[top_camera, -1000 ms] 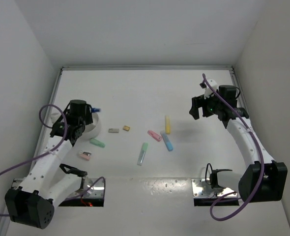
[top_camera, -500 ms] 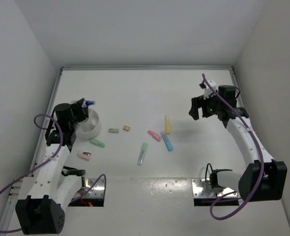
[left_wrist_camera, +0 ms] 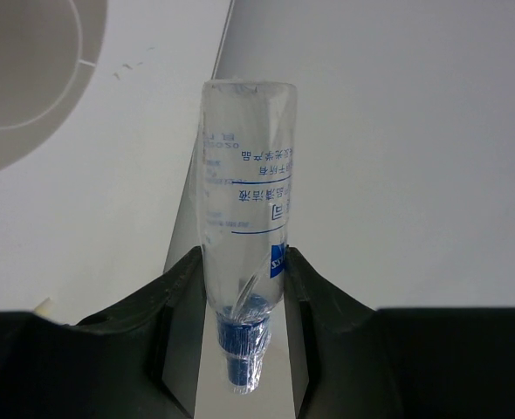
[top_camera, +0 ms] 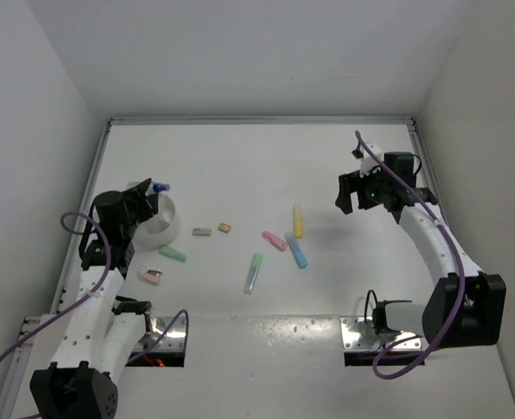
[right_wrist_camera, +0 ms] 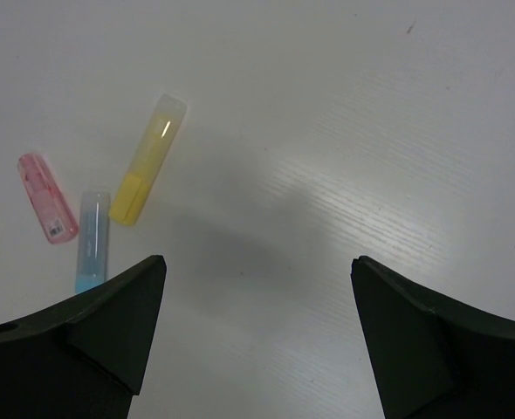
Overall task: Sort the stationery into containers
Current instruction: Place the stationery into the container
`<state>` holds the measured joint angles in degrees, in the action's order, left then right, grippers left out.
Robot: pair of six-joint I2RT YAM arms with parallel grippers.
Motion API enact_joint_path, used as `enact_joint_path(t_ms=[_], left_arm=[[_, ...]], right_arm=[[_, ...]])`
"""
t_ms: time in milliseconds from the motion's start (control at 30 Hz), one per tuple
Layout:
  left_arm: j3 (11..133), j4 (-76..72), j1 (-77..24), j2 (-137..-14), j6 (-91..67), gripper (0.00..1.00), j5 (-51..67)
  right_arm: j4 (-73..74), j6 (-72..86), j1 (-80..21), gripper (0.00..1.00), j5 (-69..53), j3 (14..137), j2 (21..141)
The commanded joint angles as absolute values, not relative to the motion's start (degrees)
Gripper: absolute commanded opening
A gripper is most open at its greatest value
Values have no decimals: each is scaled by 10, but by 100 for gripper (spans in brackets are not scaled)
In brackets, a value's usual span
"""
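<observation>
My left gripper is shut on a clear blue-tipped bottle, held just above the far left rim of the white bowl. In the left wrist view the bottle sits between my fingers, blue tip toward the camera, and the bowl is at the top left. My right gripper is open and empty, above bare table right of the markers. The yellow, pink and blue markers lie mid-table. They also show in the right wrist view: yellow, pink, blue.
A pale green marker lies near the front middle. Another green marker and a pink block lie in front of the bowl. A grey block and a tan block lie right of it. White walls enclose the table.
My left arm has turned and slightly raised the bottle, its blue tip staying near the bowl's far rim. The right arm has hardly moved.
</observation>
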<state>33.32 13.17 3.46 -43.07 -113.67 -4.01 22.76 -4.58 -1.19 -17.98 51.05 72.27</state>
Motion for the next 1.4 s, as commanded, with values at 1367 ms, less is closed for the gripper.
enact_joint_path(t_ms=[1367], left_arm=[[227,113,-55,-359,-1470,0,-87]], right_arm=[[203,-56,14,87,-148,513,721]])
